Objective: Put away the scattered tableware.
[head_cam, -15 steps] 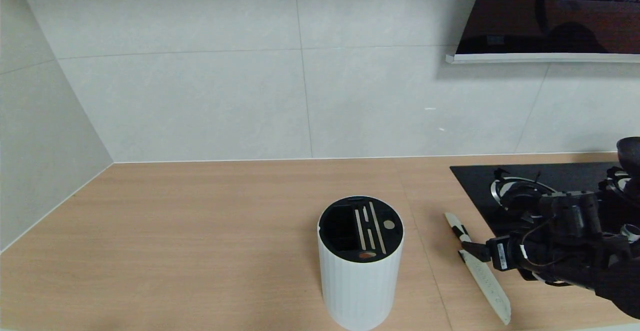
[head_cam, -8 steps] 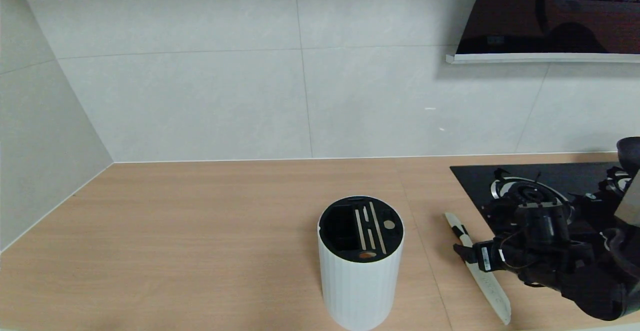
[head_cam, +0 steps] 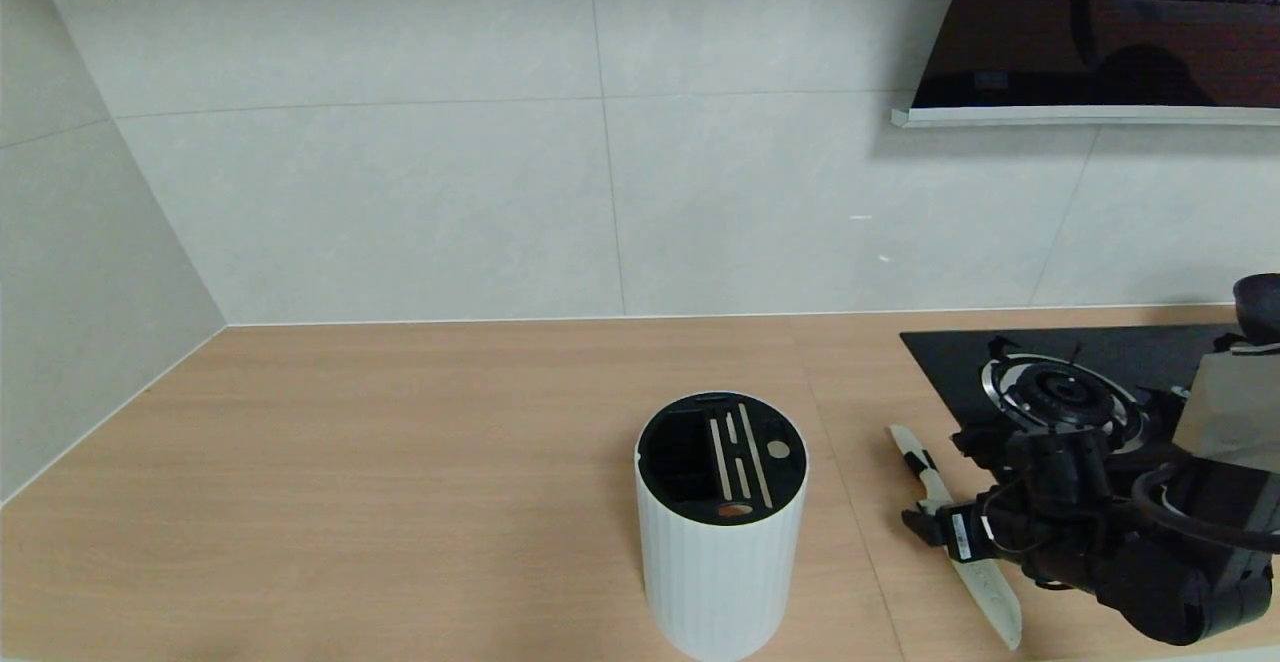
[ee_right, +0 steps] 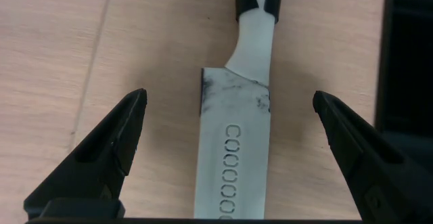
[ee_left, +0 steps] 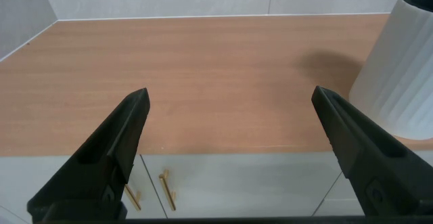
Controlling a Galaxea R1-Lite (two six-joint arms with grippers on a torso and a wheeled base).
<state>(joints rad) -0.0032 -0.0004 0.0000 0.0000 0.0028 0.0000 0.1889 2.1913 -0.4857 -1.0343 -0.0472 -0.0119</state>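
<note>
R gripper [head_cam: 930,527] low over the knife [head_cam: 993,594], fingers wide apart, nothing held.

The white knife lies flat on the wood counter [head_cam: 400,442], between the white ribbed holder [head_cam: 720,542] and the black stove [head_cam: 960,352], handle pointing to the wall, blade tip near the counter front edge. In the R wrist view the two fingers stand one on each side of the blade, just by the handle; I cannot tell if they touch it. L gripper [ee_left: 230,95] is also open, at the counter front edge, w/ the holder just beside it.
</note>
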